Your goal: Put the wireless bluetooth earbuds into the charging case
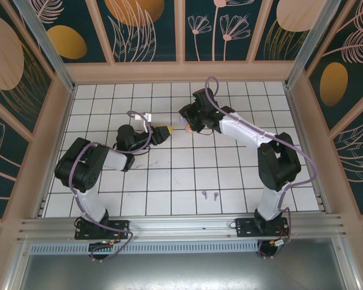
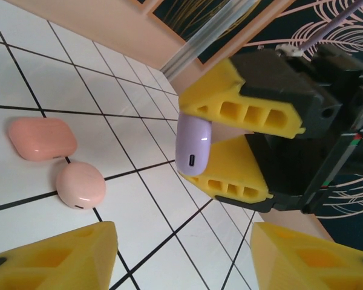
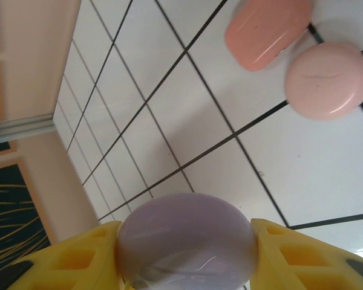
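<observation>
This looks like a robotics lab test cell: a left arm (image 1: 85, 166) and a right arm (image 1: 278, 160) stand bolted to an aluminium rail (image 1: 181, 225) at the edge of a white table (image 1: 169, 175) ruled in a black grid. Panels (image 1: 148, 30) printed with leaves and flowers wall it in on three sides.

Table (image 1: 169, 175): white tiles, thin black grid lines. Walls (image 1: 151, 30): dark teal, peach and gold leaf and flower shapes, peach frames. Arms (image 1: 245, 132): black joints, white links; cables (image 1: 303, 151) purple. Left gripper (image 2: 181, 260), right gripper (image 3: 186, 260): yellow fingers. Lilac case (image 3: 186, 241): glossy, plain. Oblong case (image 2: 42, 138): coral-pink. Round case (image 2: 80, 185): pale pink. Buds (image 1: 210, 195), near, right of centre: purple.
</observation>
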Controlling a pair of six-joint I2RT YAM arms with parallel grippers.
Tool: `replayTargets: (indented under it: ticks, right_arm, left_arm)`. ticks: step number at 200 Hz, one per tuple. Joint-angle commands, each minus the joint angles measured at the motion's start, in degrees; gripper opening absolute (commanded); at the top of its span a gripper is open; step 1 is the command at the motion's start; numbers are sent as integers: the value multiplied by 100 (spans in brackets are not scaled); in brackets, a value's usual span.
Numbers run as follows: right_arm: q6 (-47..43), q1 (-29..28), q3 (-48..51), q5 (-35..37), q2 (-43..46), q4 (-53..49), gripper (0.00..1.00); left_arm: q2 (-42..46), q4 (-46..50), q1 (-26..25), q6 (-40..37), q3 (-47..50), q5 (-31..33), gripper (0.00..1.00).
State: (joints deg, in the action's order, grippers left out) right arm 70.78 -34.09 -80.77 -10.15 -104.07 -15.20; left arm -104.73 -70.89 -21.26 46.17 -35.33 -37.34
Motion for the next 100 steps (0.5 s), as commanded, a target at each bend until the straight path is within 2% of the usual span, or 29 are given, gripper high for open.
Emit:
replayTargets:
  ticks: [1, 100]
  right_arm:
    - [-41, -151, -241, -110, -134, 96, 33]
    - [58, -517, -587, -92, -386, 79, 32]
  left_arm:
    - [-186, -602, 43, 136, -196, -179, 55]
    - [-504, -886, 45, 288, -421, 93, 46]
